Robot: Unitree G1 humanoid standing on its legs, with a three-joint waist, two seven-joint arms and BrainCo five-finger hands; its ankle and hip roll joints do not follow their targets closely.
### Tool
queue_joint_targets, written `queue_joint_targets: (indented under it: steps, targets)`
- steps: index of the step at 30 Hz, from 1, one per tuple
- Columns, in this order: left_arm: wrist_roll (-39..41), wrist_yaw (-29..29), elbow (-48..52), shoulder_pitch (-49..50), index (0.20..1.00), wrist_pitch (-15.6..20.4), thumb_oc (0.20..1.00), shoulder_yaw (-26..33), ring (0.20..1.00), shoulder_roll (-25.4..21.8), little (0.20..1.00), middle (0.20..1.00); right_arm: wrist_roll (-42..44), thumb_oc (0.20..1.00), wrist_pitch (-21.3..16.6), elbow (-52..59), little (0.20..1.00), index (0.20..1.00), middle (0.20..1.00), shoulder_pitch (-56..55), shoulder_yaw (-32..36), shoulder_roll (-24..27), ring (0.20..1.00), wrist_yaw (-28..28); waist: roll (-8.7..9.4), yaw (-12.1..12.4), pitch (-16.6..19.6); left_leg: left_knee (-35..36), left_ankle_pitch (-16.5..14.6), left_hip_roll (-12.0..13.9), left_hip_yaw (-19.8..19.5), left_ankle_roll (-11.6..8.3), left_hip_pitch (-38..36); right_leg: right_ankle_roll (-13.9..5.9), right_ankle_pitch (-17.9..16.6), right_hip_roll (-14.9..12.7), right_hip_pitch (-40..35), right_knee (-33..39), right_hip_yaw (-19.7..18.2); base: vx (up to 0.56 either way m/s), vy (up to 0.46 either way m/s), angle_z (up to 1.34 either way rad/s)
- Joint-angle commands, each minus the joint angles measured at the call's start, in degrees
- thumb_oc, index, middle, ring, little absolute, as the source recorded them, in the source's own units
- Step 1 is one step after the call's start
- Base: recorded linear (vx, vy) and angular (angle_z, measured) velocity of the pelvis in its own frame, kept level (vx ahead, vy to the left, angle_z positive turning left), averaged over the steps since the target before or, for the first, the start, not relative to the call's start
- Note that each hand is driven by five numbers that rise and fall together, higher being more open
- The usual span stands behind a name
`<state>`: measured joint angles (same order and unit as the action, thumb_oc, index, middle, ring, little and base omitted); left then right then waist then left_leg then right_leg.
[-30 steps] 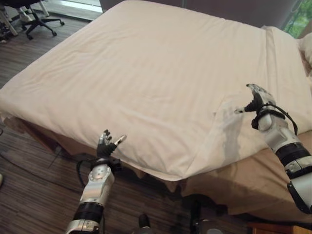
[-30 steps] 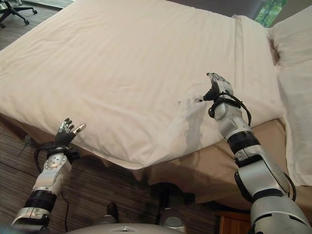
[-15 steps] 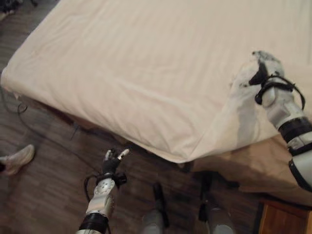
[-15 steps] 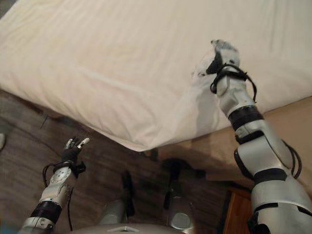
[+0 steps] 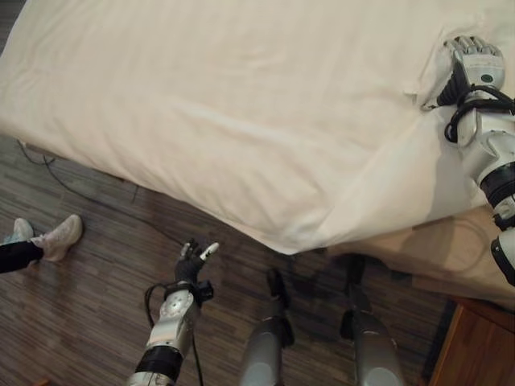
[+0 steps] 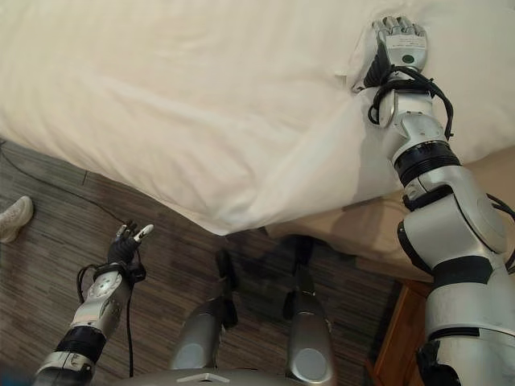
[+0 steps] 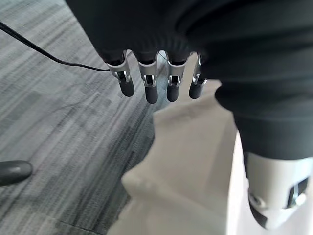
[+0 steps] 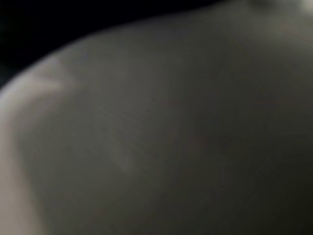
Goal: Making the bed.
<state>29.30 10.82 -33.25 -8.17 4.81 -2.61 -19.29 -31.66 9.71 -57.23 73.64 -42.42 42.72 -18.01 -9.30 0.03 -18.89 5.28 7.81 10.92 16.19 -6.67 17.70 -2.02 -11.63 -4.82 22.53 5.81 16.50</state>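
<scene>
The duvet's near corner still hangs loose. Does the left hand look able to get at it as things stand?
Probably yes: the left hand hangs open over the floor, apart from the duvet corner, nothing between.

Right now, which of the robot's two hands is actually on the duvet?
The right hand, far out on the white duvet with a fold bunched at its fingers. The left hand hangs open over the wooden floor, touching nothing.
</scene>
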Motion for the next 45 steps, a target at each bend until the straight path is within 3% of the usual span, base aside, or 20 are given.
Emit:
queue_joint_targets:
  steps: [1, 5, 8, 10, 11, 13, 15, 17, 19, 26, 29, 30, 31, 32, 33, 37, 39, 40, 41, 45]
  targets:
    - [3.54, 0.02, -3.82, -3.09, 1.0, 2.09, 1.0, -1.88, 1.0, -1.65, 1.0, 1.0, -3.6, 0.2, 0.95, -4.39, 0.2, 0.2, 0.2, 3.53, -3.5, -0.45, 0.2, 1.48, 3.24, -1.32, 0.43, -0.28, 5.54, 4.58, 4.69, -8.33, -2.6, -5.04, 6.03, -2.67, -4.62, -0.81, -0.45, -0.04, 0.031, -0.13]
    - [3.86, 0.38, -4.31, -4.08, 1.0, 2.11, 1.0, -1.82, 1.0, -1.26, 1.0, 1.0, -2.85, 0.2, 1.07, -1.52, 0.2, 0.2, 0.2, 2.55, -2.94, 2.0, 0.2, 1.45, 3.44, -3.05, 0.82, -0.28, 3.91, 4.22, 6.12, -7.86, -4.13, -5.27, 5.26, -2.97, -4.29, -0.81, -1.96, -0.02, 0.065, -0.1]
    - [3.75, 1.12, -3.97, -3.74, 1.0, 1.93, 1.0, -0.83, 1.0, -0.84, 1.0, 1.0, -0.3, 0.2, 0.67, 10.62, 0.2, 0.2, 0.2, -0.43, 0.85, 5.13, 0.2, 0.7, 3.95, -4.92, 1.14, -0.28, 1.9, 3.7, 6.86, -6.7, -6.7, -5.38, 4.77, -3.18, -5.1, -0.81, -3.52, 0.0, 0.098, -0.18]
    - [3.63, 1.72, -3.47, -2.51, 1.0, 1.36, 1.0, 0.63, 1.0, 0.04, 1.0, 1.0, 0.05, 0.2, 0.46, 23.9, 0.2, 0.2, 0.2, -9.93, 8.45, 8.7, 0.2, -0.11, 4.36, -6.87, 1.94, -0.28, -0.11, 2.7, 7.9, -5.43, -9.58, -5.55, 4.07, -3.83, -6.52, -0.81, -4.52, 0.01, 0.119, -0.24]
    - [3.63, 1.73, -3.44, -2.44, 1.0, 1.35, 1.0, 0.42, 1.0, -0.12, 1.0, 1.0, -0.09, 0.2, 0.58, 24.33, 0.2, 0.2, 0.2, -10.55, 9.01, 8.84, 0.2, 0.04, 4.53, -6.66, 1.97, -0.28, -0.14, 2.67, 7.93, -5.42, -9.69, -5.57, 4.09, -3.86, -6.62, -0.81, -4.54, 0.01, 0.105, -0.31]
    - [3.69, 2.17, -3.29, -1.25, 1.0, 0.7, 1.0, 1.71, 1.0, 0.98, 1.0, 1.0, 0.0, 0.2, 0.23, 32.93, 0.2, 0.2, 0.2, -20.81, 17.15, 11.27, 0.2, 0.09, 4.76, -8.13, 2.77, -0.28, -1.34, 1.82, 8.4, -4.68, -11.68, -5.89, 3.78, -4.68, -7.91, -0.81, -4.92, 0.02, 0.094, -0.25]
    - [3.7, 2.17, -3.28, -1.24, 1.0, 0.69, 1.0, 1.59, 1.0, 0.89, 1.0, 1.0, -0.06, 0.2, 0.26, 33.11, 0.2, 0.2, 0.2, -21.13, 17.45, 11.31, 0.2, 0.16, 4.84, -7.98, 2.8, -0.28, -1.35, 1.81, 8.44, -4.68, -11.72, -5.9, 3.78, -4.68, -7.92, -0.81, -4.96, 0.01, 0.061, -0.16]
    - [1.69, 1.38, -4.87, 1.09, 1.0, -1.78, 1.0, 3.62, 1.0, 3.31, 1.0, 1.0, -2.31, 0.2, -1.12, 43.77, 0.2, 0.2, 0.2, -44.37, 32.55, 10.45, 0.2, 0.79, 5.38, -10.85, 4.62, -0.28, -3.36, 0.27, 9.2, -3.47, -15.65, -6.47, 3.41, -5.74, -10.57, -0.81, -5.96, 0.0, 0.206, -0.04]
    - [1.02, 1.41, -5.01, 2.33, 1.0, -2.48, 1.0, 3.83, 1.0, 4.27, 1.0, 1.0, -1.91, 0.2, -1.6, 45.66, 0.2, 0.2, 0.2, -52.43, 37.6, 7.61, 0.2, 0.59, 5.98, -11.62, 5.26, -0.28, -3.89, -0.16, 9.76, -3.1, -16.97, -6.63, 3.24, -5.72, -11.39, -0.81, -6.74, -0.02, 0.129, 0.04]
    - [0.25, 2.0, -5.87, 5.0, 1.0, -4.37, 1.0, 4.77, 1.0, 6.03, 1.0, 1.0, -1.34, 0.2, -1.97, 49.7, 0.2, 0.2, 0.2, -67.42, 44.39, -1.52, 0.2, 0.99, 7.83, -13.36, 7.37, -0.28, -4.99, -0.77, 11.53, -2.37, -20.02, -7.04, 2.99, -5.38, -12.67, -0.81, -9.05, -0.02, 0.036, -0.29]
    - [0.25, 2.0, -5.86, 5.01, 1.0, -4.37, 1.0, 4.74, 1.0, 6.02, 1.0, 1.0, -1.35, 0.2, -1.97, 49.73, 0.2, 0.2, 0.2, -67.47, 44.43, -1.53, 0.2, 1.01, 7.84, -13.3, 7.38, -0.28, -4.99, -0.78, 11.57, -2.37, -20.03, -7.05, 2.99, -5.38, -12.66, -0.81, -9.08, -0.02, 0.018, -0.11]
    - [-0.31, 2.22, -5.87, 6.86, 1.0, -4.65, 1.0, 4.24, 1.0, 7.41, 1.0, 1.0, 0.0, 0.2, -2.45, 46.15, 0.2, 0.2, 0.2, -73.78, 43.62, -6.41, 0.2, 0.94, 8.57, -15.11, 8.46, -0.28, -5.48, -1.13, 12.75, -2.05, -21.74, -7.25, 2.64, -5.05, -13.36, -0.81, -10.49, -0.04, 0.046, -0.07]
    - [-0.3, 2.23, -5.85, 6.9, 1.0, -4.66, 1.0, 4.21, 1.0, 7.39, 1.0, 1.0, -0.01, 0.2, -2.46, 46.17, 0.2, 0.2, 0.2, -73.84, 43.64, -6.43, 0.2, 0.94, 8.6, -15.03, 8.47, -0.28, -5.49, -1.15, 12.81, -2.05, -21.79, -7.26, 2.64, -5.05, -13.36, -0.81, -10.56, -0.06, 0.059, 0.07]
    - [-0.36, 2.66, -5.77, 7.38, 1.0, -4.61, 1.0, 3.99, 1.0, 7.91, 1.0, 1.0, 1.77, 0.526, -2.57, 43.01, 0.526, 0.526, 0.526, -75.96, 43.1, -8.84, 0.526, 0.55, 8.81, -15.56, 8.64, -0.28, -5.51, -1.17, 13.22, -2.02, -22.11, -7.28, 2.49, -4.99, -13.46, -0.81, -10.97, -0.04, 0.024, -0.27]
    - [-0.18, 3.1, -5.96, 7.23, 1.0, -4.35, 1.0, 3.18, 1.0, 8.59, 1.0, 1.0, 4.26, 1.0, -2.35, 37.2, 1.0, 1.0, 1.0, -77.18, 41.34, -11.43, 1.0, 0.31, 9.02, -16.14, 8.79, -0.28, -5.47, -1.17, 13.55, -2.05, -22.35, -7.29, 2.29, -4.91, -13.5, -0.81, -11.25, -0.04, 0.024, -0.33]
    - [0.08, 3.58, -6.24, 7.01, 1.0, -4.26, 1.0, 2.48, 1.0, 9.23, 1.0, 1.0, 5.07, 1.0, -1.93, 29.63, 1.0, 1.0, 1.0, -77.98, 38.58, -13.87, 1.0, -0.28, 9.48, -16.6, 9.21, -0.28, -5.46, -1.14, 13.67, -2.1, -22.58, -7.34, 2.25, -4.75, -13.65, -0.81, -11.36, -0.01, 0.001, -0.16]
    - [0.13, 5.03, -7.14, 5.68, 1.0, -3.42, 1.0, 1.02, 1.0, 9.72, 1.0, 1.0, 9.2, 1.0, -0.07, 10.45, 1.0, 1.0, 1.0, -76.34, 36.22, -18.26, 1.0, -3.75, 9.91, -16.82, 9.69, -0.28, -5.46, -1.02, 13.85, -2.19, -23.07, -7.29, 2.19, -4.55, -14.13, -0.81, -11.33, 0.01, 0.0, 0.05]
    - [0.14, 5.04, -7.16, 5.62, 1.0, -3.41, 1.0, 1.07, 1.0, 9.68, 1.0, 1.0, 9.29, 1.0, -0.23, 10.13, 1.0, 1.0, 1.0, -76.11, 36.1, -18.33, 1.0, -3.9, 9.96, -16.85, 9.61, -0.28, -5.46, -1.02, 13.87, -2.19, -23.1, -7.29, 2.19, -4.55, -14.16, -0.81, -11.34, 0.01, -0.007, 0.03]
    - [0.26, 5.78, -7.06, 4.96, 1.0, -3.05, 1.0, -0.04, 1.0, 9.57, 1.0, 1.0, 12.22, 1.0, 0.64, -0.95, 1.0, 1.0, 1.0, -74.99, 35.68, -20.61, 1.0, -4.93, 10.1, -16.55, 9.87, -0.28, -5.53, -0.93, 13.72, -2.21, -23.16, -7.25, 2.33, -4.57, -14.53, -0.81, -11.08, 0.0, 0.0, 0.0]
    - [0.48, 6.12, -6.91, 4.5, 1.0, -2.9, 1.0, -1.45, 1.0, 8.92, 1.0, 1.0, 17.82, 1.0, 1.22, -13.06, 1.0, 1.0, 1.0, -74.15, 37.05, -21.65, 1.0, -5.61, 10.25, -16.02, 10.15, -0.28, -5.56, -0.87, 13.26, -2.23, -23.34, -7.24, 2.66, -4.62, -15.31, -0.81, -10.43, 0.02, -0.011, 0.13]
